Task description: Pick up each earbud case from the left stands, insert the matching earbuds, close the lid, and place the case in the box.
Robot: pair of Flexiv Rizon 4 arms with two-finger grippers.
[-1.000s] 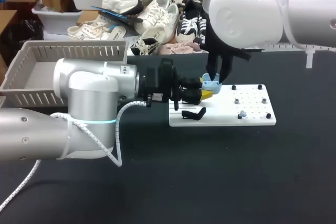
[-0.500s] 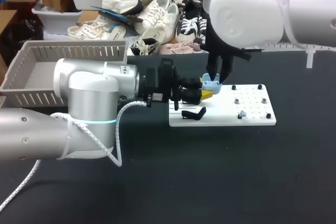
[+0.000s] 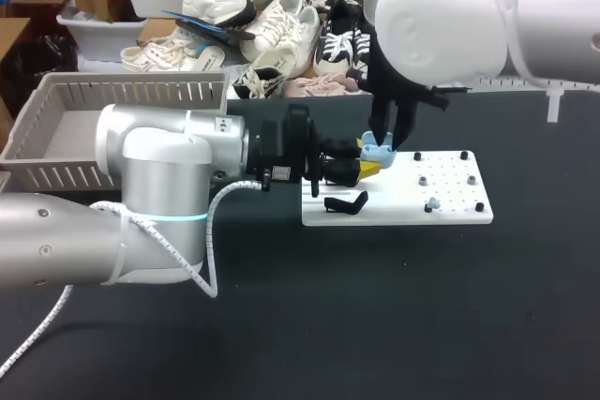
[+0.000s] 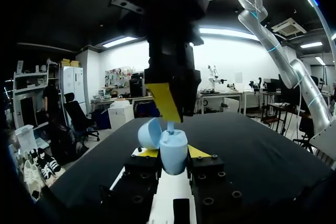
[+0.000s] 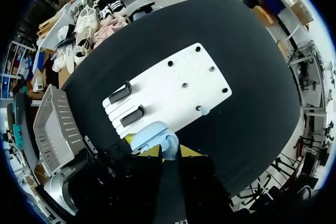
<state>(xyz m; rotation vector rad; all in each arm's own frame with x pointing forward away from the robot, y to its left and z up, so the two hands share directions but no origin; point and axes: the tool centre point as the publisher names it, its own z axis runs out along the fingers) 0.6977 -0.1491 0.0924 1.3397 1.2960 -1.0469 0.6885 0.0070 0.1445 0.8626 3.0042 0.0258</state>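
Earbud case (image 4: 174,153) pinched between yellow tips of L gripper (image 4: 172,155), lid (image 4: 149,132) swung open.
R gripper (image 3: 385,140) hangs straight above the case, almost on its opening; it's closed on something. Small blue bit (image 4: 170,126) sticks up from the case just under it, too small to ID. White board (image 5: 173,85) lies below both grippers, w/ pale-blue earbud (image 5: 203,110) near its edge. Basket (image 3: 141,93) sits behind L arm (image 3: 159,194), well apart from grippers; part of its inside blocked by that arm.
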